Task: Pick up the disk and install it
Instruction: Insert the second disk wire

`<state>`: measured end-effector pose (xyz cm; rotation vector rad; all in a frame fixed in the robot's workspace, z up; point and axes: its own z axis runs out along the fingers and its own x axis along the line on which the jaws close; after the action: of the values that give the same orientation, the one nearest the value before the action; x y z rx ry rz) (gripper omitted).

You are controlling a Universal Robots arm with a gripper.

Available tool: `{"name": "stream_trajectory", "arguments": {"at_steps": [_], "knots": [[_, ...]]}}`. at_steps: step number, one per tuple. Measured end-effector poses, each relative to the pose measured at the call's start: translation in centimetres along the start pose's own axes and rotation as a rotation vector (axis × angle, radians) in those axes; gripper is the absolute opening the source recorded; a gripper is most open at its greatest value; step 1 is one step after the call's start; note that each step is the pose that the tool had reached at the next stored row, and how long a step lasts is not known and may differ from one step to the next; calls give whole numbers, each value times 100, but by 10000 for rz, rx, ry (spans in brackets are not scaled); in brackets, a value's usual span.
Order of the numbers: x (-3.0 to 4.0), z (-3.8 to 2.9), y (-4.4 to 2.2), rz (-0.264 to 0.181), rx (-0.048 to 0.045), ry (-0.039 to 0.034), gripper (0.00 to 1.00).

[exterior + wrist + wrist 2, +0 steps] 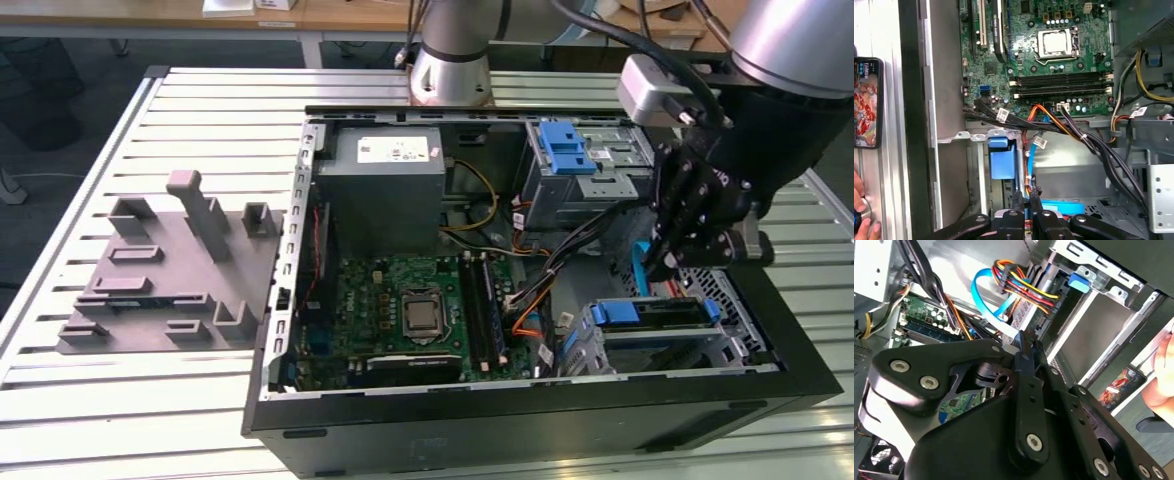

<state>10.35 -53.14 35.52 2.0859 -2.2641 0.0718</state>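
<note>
A loop of light-blue cable shows upright inside the open computer case, between the two drive cages. My gripper (pixel 665 262) comes down on it from above and is shut at the cable's end. In the first wrist view the fingertips (pixel 1018 200) stand close together at the gripper (pixel 1026 197), and the light-blue cable (pixel 1064 206) runs sideways from them. In the second wrist view the gripper (pixel 1026 344) is pinched shut. Part of the green motherboard (pixel 956 404) with a blue connector shows through the linkage.
A drive cage with a blue latch (pixel 654 315) sits below the gripper and another cage (pixel 581 160) behind it. Cable bundles (pixel 1069 132) and a light-blue cable (pixel 984 295) cross nearby. Also present are the power supply (pixel 380 175), motherboard (pixel 400 310), grey fixture (pixel 167 270), and a hand (pixel 860 210) by a phone (pixel 866 102).
</note>
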Motion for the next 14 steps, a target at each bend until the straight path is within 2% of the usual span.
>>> {"name": "stream_trajectory", "arguments": {"at_steps": [2, 6, 9, 14], "knots": [[39, 19, -10, -3, -38, -19, 16], [40, 21, -17, -3, -38, -17, 16], [34, 28, -71, -3, -50, -18, 16], [57, 92, -80, -4, -52, -27, 16]]}}
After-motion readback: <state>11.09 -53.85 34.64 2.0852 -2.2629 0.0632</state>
